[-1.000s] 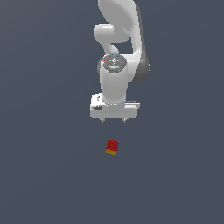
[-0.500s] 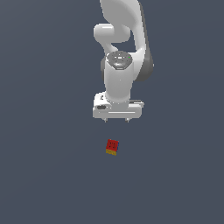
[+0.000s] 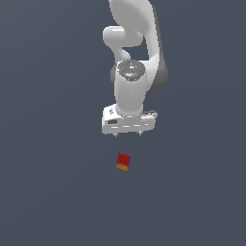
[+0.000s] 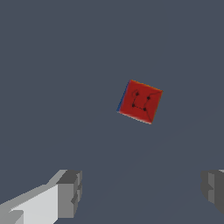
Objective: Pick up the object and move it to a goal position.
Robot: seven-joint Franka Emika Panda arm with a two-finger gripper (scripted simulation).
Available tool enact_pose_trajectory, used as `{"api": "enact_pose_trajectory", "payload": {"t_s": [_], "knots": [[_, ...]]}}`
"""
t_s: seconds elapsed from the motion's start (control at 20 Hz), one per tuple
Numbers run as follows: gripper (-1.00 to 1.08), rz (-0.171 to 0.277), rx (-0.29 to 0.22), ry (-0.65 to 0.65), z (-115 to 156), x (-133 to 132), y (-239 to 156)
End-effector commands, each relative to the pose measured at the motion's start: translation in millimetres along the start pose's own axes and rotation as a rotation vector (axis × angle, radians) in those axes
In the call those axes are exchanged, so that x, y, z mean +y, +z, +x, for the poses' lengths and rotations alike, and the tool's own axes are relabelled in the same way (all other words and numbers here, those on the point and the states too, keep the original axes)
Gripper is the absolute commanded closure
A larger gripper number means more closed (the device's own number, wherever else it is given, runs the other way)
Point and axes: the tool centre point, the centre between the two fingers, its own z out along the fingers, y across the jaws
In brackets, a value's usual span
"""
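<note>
The object is a tiny cube lying on the dark grey floor, its red face with dark dots up and a yellow-orange face toward the camera. In the wrist view the cube shows its red dotted top and a thin blue edge. My white gripper hangs above and behind the cube, apart from it. In the wrist view the gripper is open and empty, its two grey fingertips spread wide with the cube ahead of them.
The white arm rises behind the gripper. The flat dark grey floor spreads all around, with no other objects in view.
The arm has lowered and moved toward the cube, so the gripper sits closer above it. The cube has not moved.
</note>
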Motion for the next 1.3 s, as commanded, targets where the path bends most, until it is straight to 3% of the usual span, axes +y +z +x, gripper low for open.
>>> {"api": "enact_pose_trajectory", "payload": {"t_s": [0.0, 1.25], "knots": [[-0.92, -0.002, -0.001, -0.044, 3, 1, 3], [-0.92, -0.008, -0.011, -0.715, 39, 13, 48]]}}
